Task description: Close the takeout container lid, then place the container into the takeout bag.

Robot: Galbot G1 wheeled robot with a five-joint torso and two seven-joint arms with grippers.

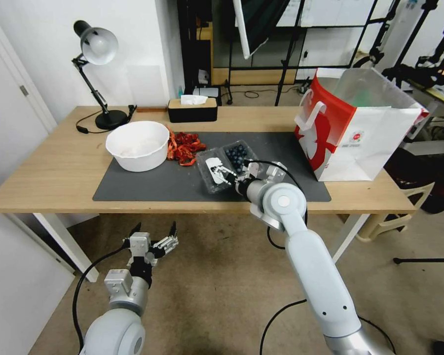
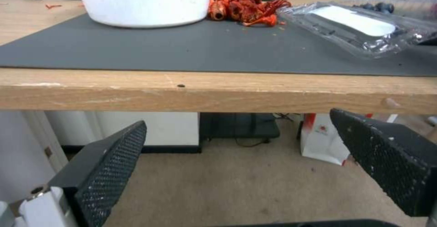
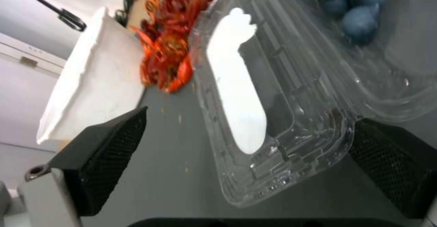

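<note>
The takeout container [image 1: 236, 157] lies open on the dark mat, dark blueberries [image 3: 360, 18] in its far half. Its clear lid [image 1: 213, 172] with the white oblong label [image 3: 237, 83] is folded out flat toward the white bowl. My right gripper [image 1: 225, 175] is low over the lid, open, and in the right wrist view the lid's near edge [image 3: 273, 172] sits between the two black pads [image 3: 114, 145] without being pinched. The red and white takeout bag [image 1: 360, 128] stands upright and open at the mat's right end. My left gripper [image 1: 155, 239] is held open in front of the table's front edge.
A round white bowl [image 1: 138, 144] and a heap of red crayfish shells [image 1: 185, 146] sit left of the container. A black tissue box [image 1: 192, 109] and a desk lamp [image 1: 97, 49] stand at the back. The table's front edge [image 2: 218, 94] runs just ahead of my left gripper [image 2: 239, 124].
</note>
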